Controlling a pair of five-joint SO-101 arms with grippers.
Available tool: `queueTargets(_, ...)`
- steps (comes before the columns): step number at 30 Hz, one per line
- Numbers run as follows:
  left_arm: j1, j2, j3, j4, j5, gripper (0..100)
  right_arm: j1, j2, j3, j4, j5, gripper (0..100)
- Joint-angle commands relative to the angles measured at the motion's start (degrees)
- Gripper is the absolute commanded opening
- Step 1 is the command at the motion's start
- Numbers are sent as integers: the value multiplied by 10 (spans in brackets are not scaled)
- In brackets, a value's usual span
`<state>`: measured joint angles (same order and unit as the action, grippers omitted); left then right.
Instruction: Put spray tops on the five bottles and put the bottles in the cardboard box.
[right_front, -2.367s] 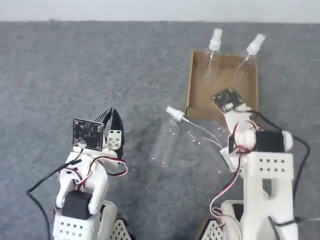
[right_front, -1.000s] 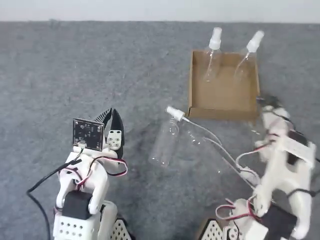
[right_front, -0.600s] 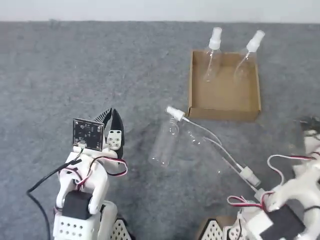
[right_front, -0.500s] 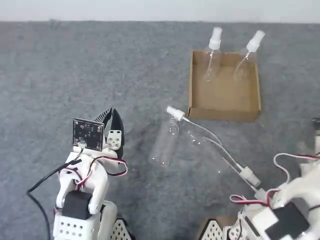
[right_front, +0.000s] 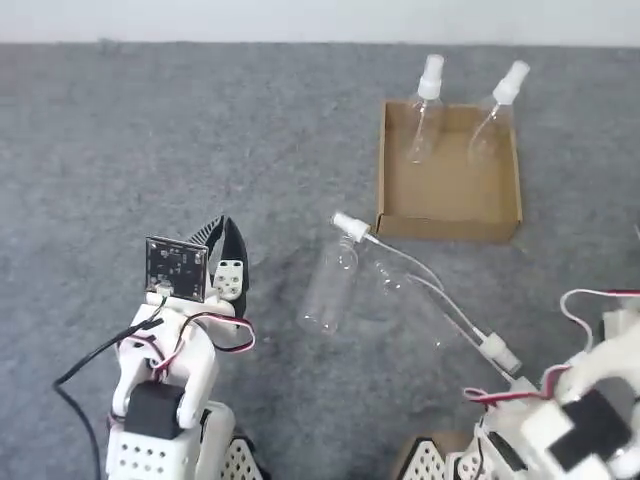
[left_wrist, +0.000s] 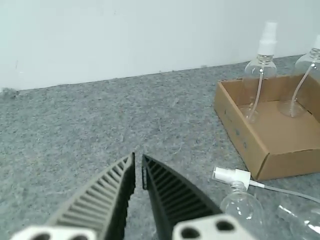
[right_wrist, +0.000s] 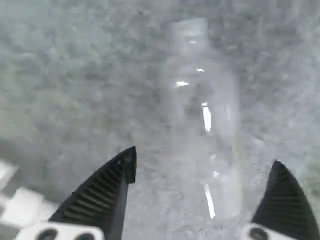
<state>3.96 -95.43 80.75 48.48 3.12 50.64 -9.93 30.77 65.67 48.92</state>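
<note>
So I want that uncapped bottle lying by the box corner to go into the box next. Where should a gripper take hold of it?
Probably best to take the uncapped bottle across its clear round body, near mid-length, coming down from above. It lies on its side, so its long curved sides suit fingers closing across it. Its neck is small and narrow.

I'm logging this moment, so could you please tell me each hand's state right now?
Left hand: closed, holding nothing.
Right hand: open, over a clear bottle, not gripping it.
</note>
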Motion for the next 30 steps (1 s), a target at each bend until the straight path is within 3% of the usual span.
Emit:
queueTargets(1,2,-4,-3,-14,-1,12,-51,-108,-41,87,-5,293)
queueTargets(6,-1,-6,-3,-14,-1,12,-148,-233,39,197,54,246)
queueTargets(11,-1,-7,-3,-14,-1,12,-205,-331,194,209,120,246)
queueTargets(16,-1,-7,-3,-14,-1,12,-202,-378,268,239,206,246)
queueTargets(30,-1,-6,-3,-14,-1,12,-182,-379,378,151,248,242)
